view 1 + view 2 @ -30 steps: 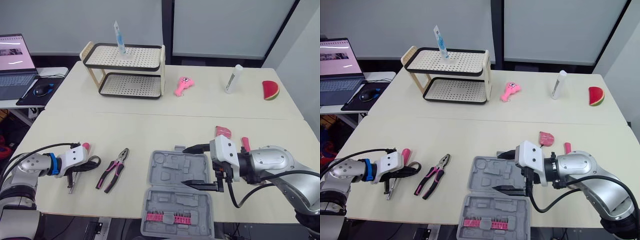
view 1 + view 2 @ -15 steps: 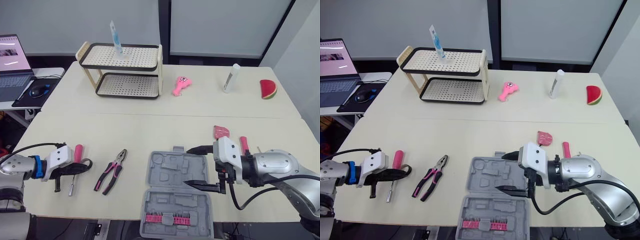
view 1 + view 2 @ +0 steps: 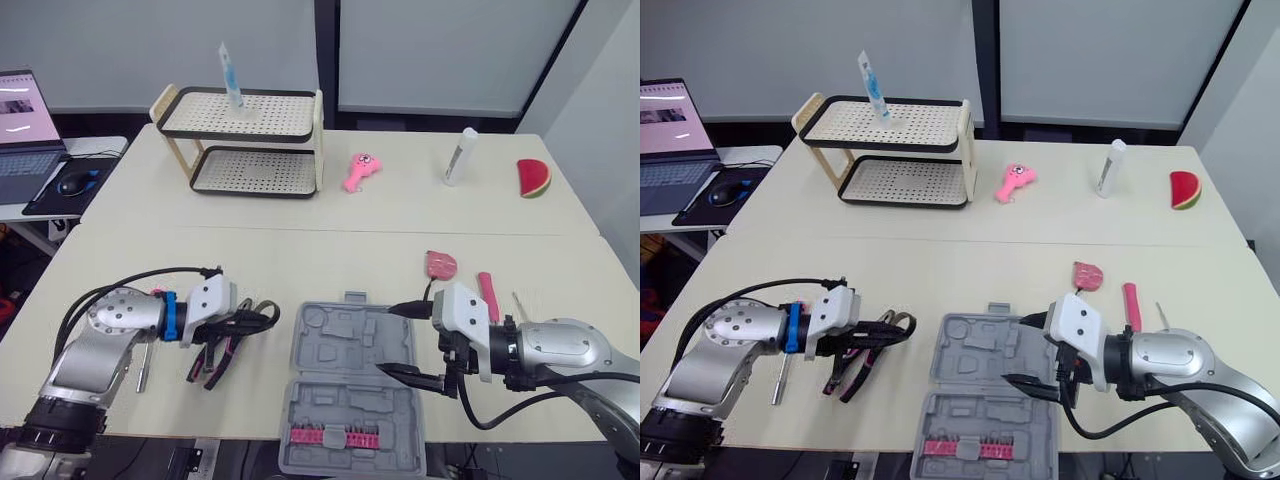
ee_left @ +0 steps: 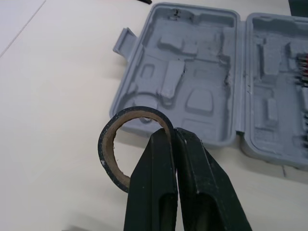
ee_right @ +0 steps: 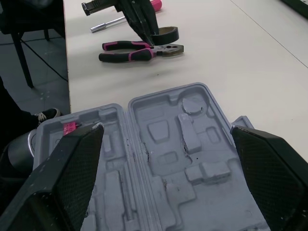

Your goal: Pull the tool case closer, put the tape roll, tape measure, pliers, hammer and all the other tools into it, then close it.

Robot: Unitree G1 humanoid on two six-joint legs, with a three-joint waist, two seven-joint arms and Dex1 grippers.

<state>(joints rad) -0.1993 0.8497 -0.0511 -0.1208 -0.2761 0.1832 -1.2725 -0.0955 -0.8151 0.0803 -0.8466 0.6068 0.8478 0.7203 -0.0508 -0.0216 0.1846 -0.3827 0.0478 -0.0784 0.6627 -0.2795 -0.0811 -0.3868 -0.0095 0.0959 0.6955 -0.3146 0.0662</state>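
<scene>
While the left gripper (image 4: 174,132) is pinched tight on the rim of the tape roll (image 4: 136,111), the roll sits over the pliers (image 5: 163,50), just left of the tool case (image 3: 355,375). Case lies open, flat, near the front edge of the table (image 3: 300,250). Right gripper (image 3: 390,338) is spread wide, empty, over the case's right side.

Both head views look forward and down over the worktop (image 3: 300,255) from its near edge. The left wrist camera sits close behind the left pincer (image 4: 175,137), the right behind the right pincer (image 5: 168,132); all views share the tool case (image 4: 192,72).
</scene>
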